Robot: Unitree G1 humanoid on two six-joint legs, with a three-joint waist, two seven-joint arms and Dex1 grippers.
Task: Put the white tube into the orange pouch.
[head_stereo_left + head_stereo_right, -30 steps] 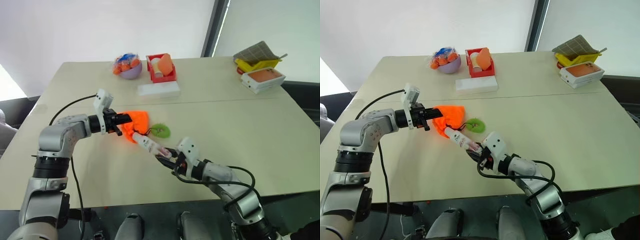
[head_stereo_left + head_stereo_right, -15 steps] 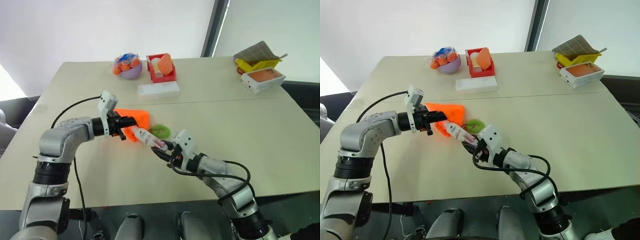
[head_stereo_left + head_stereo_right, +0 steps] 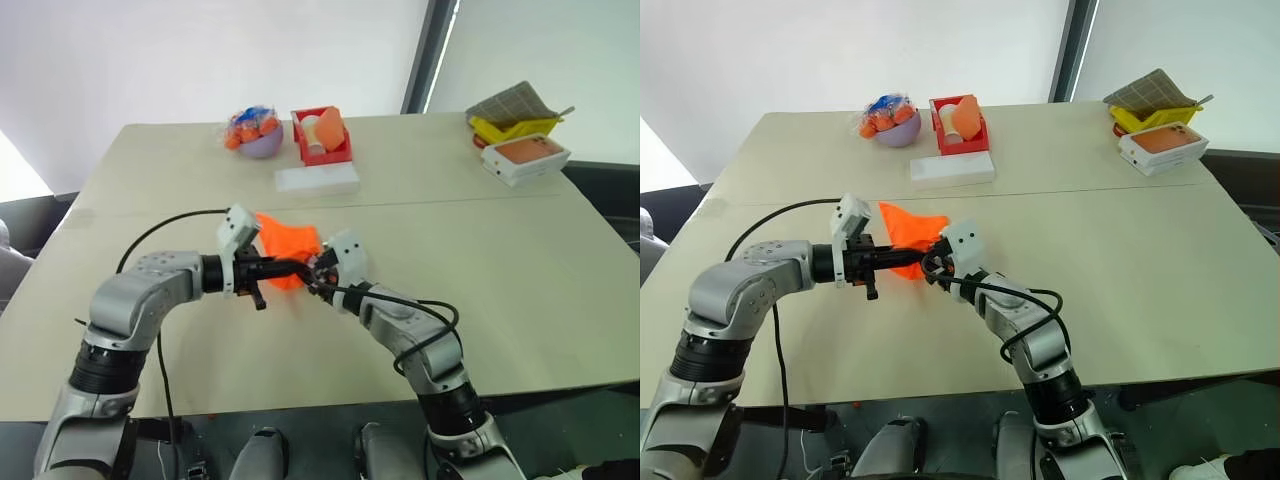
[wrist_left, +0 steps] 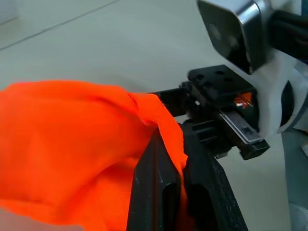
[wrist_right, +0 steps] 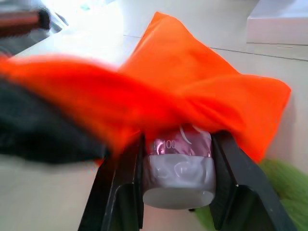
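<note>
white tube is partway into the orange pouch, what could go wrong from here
1. The left gripper pinches just one fold of the orange pouch, so the mouth may sag shut around the white tube and block it.
2. The right gripper holds the tube by its end; pushing against bunched fabric could tilt it or make it slip.
3. The two grippers sit very close and could knock together.

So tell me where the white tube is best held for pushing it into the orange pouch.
Hold the white tube at its flat rear end, coming from the side away from the orange pouch. Its front is already under the fabric, so only that end is free. The right claw grips it there, while the left claw pinches the pouch's edge.
</note>
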